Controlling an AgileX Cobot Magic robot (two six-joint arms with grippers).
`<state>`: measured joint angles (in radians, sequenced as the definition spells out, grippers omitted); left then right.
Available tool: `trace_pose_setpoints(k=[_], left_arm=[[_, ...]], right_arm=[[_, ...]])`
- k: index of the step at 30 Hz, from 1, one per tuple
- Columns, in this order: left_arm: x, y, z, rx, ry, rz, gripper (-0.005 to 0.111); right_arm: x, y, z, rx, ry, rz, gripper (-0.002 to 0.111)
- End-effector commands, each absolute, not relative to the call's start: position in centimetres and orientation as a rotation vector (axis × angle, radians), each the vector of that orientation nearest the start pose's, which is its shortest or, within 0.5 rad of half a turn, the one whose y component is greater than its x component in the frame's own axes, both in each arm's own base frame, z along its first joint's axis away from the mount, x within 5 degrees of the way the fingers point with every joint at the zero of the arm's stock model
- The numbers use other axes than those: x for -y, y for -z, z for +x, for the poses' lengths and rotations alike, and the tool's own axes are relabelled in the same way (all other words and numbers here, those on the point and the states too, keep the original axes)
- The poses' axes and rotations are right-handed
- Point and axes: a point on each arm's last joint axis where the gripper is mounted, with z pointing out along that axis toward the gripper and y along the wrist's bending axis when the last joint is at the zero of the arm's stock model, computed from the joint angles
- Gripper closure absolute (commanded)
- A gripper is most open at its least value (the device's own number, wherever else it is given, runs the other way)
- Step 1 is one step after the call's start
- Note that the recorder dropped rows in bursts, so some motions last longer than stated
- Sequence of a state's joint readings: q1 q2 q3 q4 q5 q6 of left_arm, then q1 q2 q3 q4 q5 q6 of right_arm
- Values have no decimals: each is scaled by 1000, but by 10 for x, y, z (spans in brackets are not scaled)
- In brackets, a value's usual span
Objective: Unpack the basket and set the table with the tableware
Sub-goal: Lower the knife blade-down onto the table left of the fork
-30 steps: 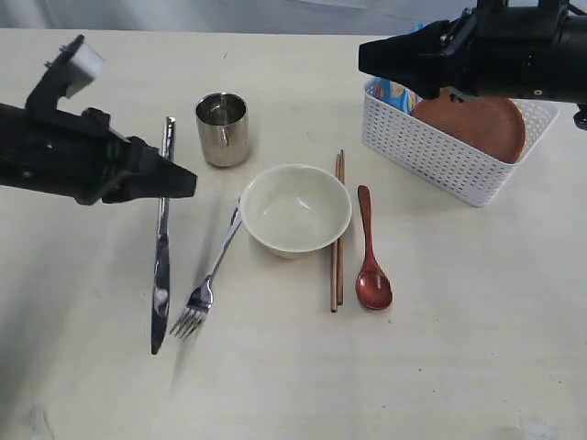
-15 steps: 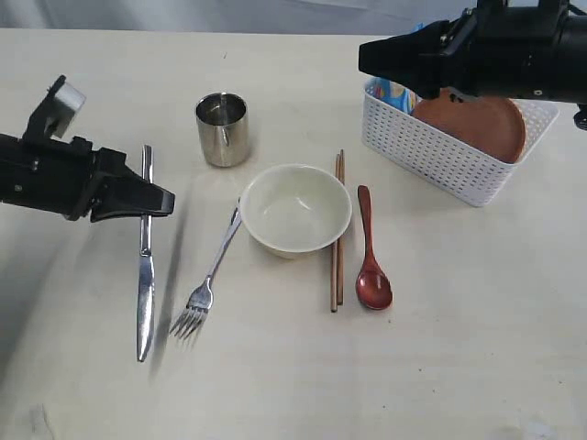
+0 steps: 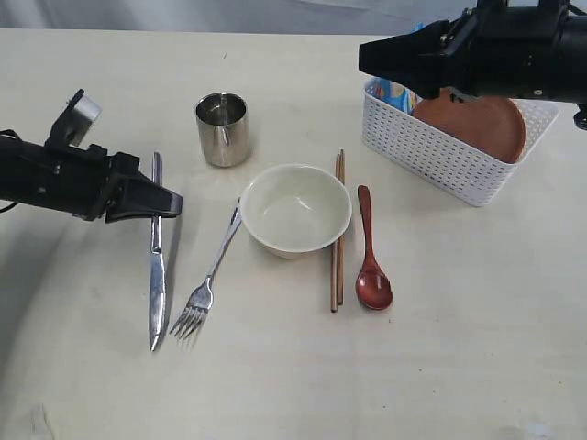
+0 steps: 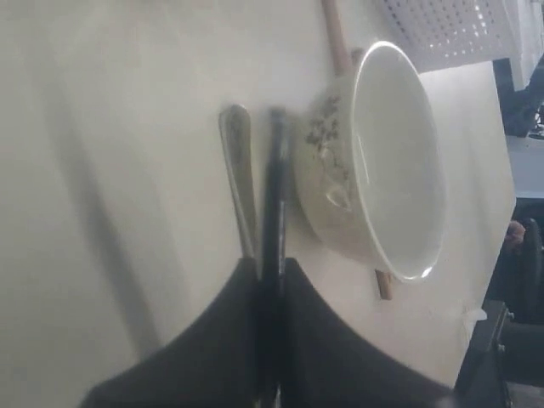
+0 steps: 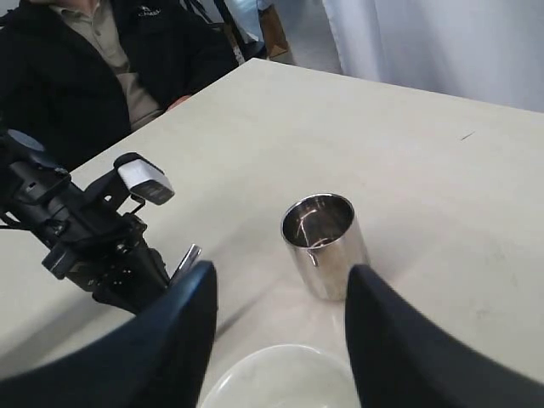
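Basket [image 3: 440, 151] was set toward the far right of the table [image 3: 477, 367], with one plate [image 3: 481, 124] leaning inside and the right gripper [image 3: 371, 58] held above it, jaws apart and empty. Laid out to its left were one spoon [image 3: 371, 266], two chopsticks [image 3: 337, 238], one bowl [image 3: 295, 209], one cup [image 3: 222, 128] and one fork [image 3: 206, 284]. One knife [image 3: 158, 284] was clamped by the closed left gripper [image 3: 172, 203]. Bare tabletop was seen along the near edge.

Both arms are matte black. The left arm [image 3: 55, 174] carries a small pale grey block [image 3: 83, 108] on a black bracket and tapers to a narrow tip. The right arm [image 3: 500, 50] is bulkier; its fingers [image 5: 183, 340] are smooth, black, round-edged.
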<state>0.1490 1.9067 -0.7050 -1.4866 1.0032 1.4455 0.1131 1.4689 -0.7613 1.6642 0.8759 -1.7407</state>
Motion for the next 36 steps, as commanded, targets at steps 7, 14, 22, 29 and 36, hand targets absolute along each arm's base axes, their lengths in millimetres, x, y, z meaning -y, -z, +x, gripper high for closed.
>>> trace_pose_setpoints(k=[7,14,22,29,36], left_arm=[[50,-115,287,-2404,1313,121,107],[62,-111,288,-2436,1257,139,107],[73,-116,287,-2394,1325,151,107],[82,-115,288,-2395,1311,154,107],[82,-116,289,-2380,1312,129,107]], right_arm=[[-98,-254,269,-1891,-944,-654,62],[-98,-254,269,-1891,-944,-654,62],[-98,-254,269,-1891,-944,-654,62],[-98,-254,269,-1891,-944,-654,62],[-98,-254,269,-1891,-944,-654,62]])
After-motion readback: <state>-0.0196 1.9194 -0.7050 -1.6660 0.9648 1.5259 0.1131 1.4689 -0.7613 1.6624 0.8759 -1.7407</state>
